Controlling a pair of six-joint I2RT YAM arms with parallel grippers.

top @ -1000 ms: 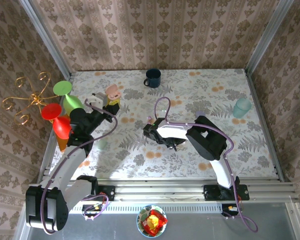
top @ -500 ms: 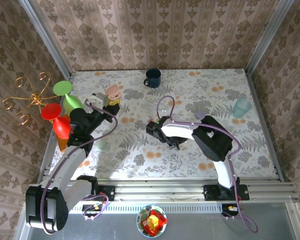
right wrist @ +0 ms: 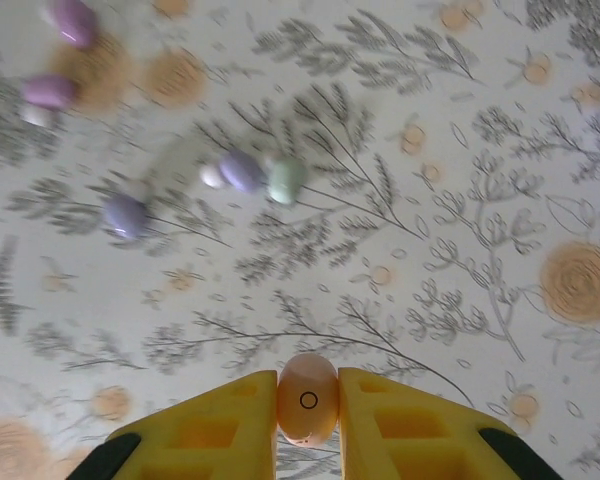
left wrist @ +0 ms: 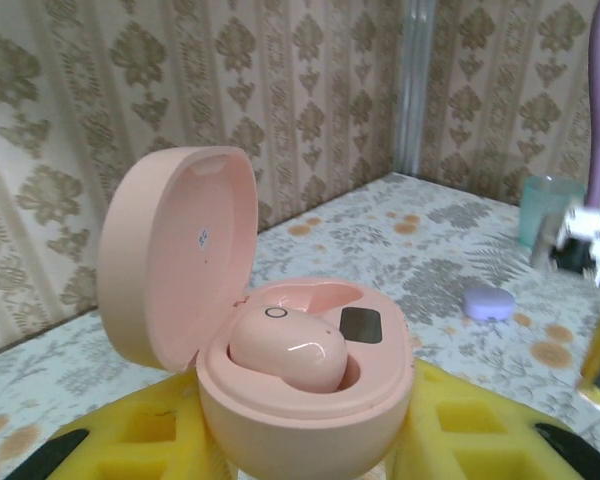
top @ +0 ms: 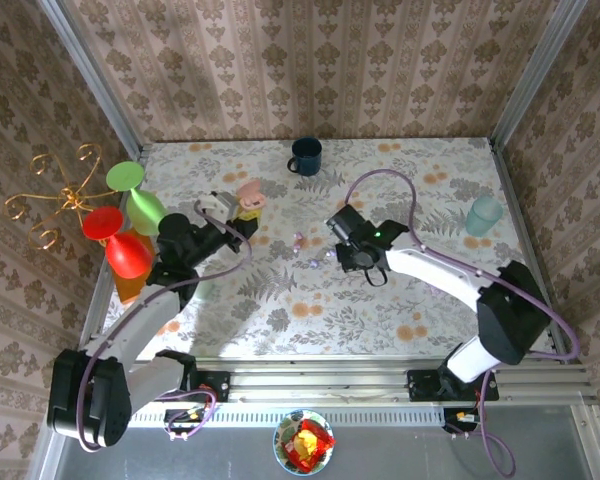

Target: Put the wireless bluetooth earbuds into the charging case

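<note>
1. While the left gripper [top: 242, 208] moves the open charging case [top: 250, 190], the right gripper [top: 338, 225] hangs near the loose earbuds [top: 302, 240].
2. Left wrist: the jaws are clamped on the case, which holds a seated earbud [left wrist: 285, 350]; the second socket looks free.
3. Right wrist: the jaws pinch a pink earbud [right wrist: 308, 398], likely its mate.

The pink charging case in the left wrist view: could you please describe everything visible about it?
The pink charging case is a smooth, pale, plastic-looking oval shell. Its hinged lid stands open at the left. One matching earbud lies in a well; the well beside it, by a dark rectangular panel, is empty. Yellow fingers clamp its base.
</note>
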